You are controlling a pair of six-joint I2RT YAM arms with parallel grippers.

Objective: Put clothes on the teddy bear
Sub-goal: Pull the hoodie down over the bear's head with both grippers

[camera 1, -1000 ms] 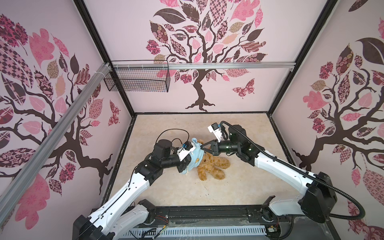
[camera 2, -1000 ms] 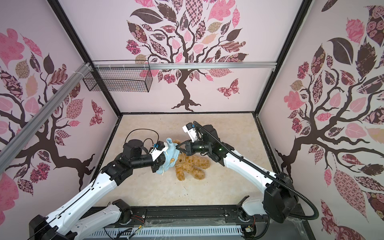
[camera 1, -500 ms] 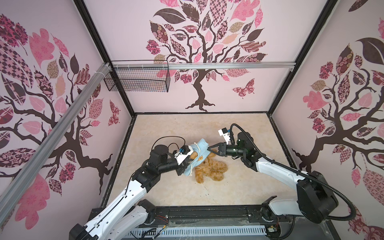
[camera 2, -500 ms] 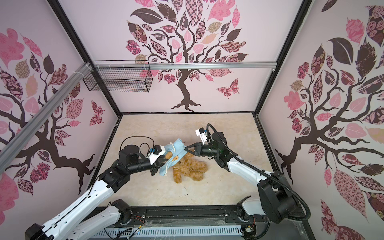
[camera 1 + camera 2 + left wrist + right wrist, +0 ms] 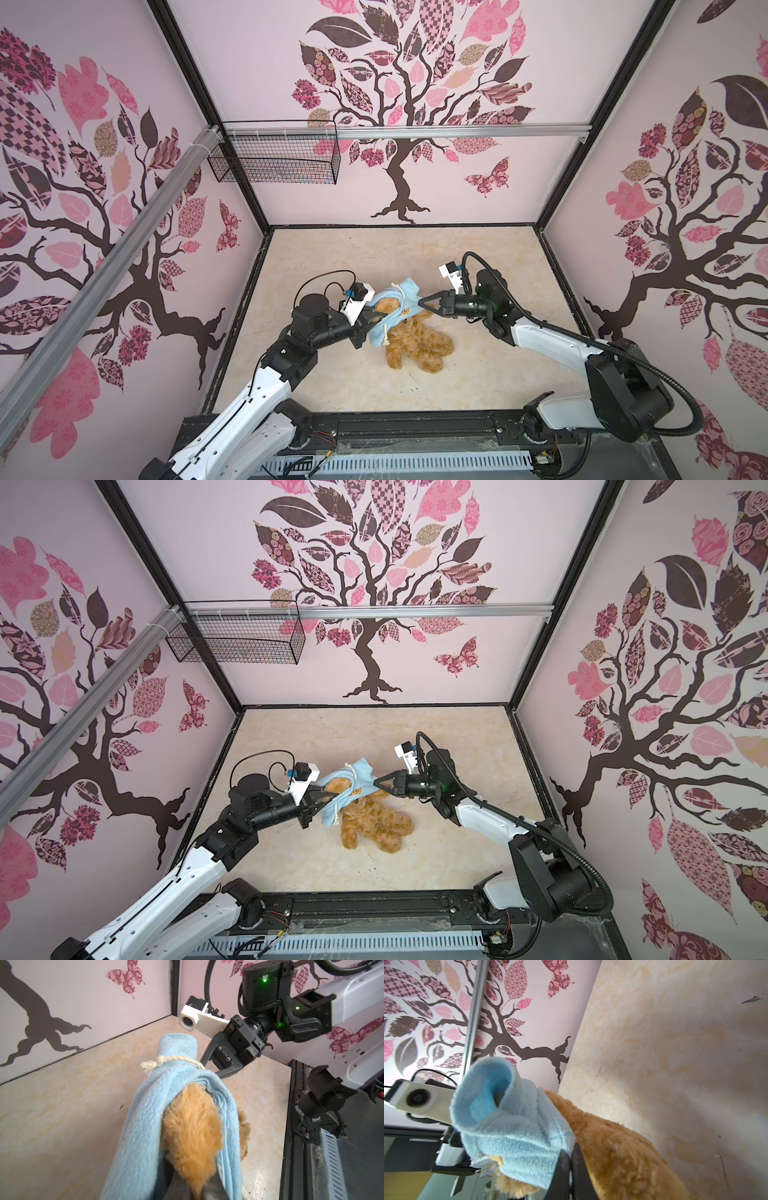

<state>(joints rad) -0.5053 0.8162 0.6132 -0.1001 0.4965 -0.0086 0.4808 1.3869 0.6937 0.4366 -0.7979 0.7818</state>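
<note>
**Status: dressing under way, not complete.**

The teddy bear (image 5: pixel 419 345) lies near the middle of the counter (image 5: pixel 478 257). Its legs rest on the surface, and its upper end appears lifted between the two arms. The light blue shirt (image 5: pixel 405 291) is bunched around the upper body only. The belly and both legs are bare fur in both top views.

- **Left hand** (image 5: pixel 372 318): narrow, pinched on the bear's fur where it comes through the shirt's opening.
- **Right hand** (image 5: pixel 422 301): narrow, clamped on the opposite edge of the shirt.

In the right wrist view a tube of the shirt (image 5: pixel 483 1093) stands open and empty — a sleeve, by the look of it.

Remaining, in my judgement: put the arms into the sleeves, then draw the hem down over the torso.
</note>
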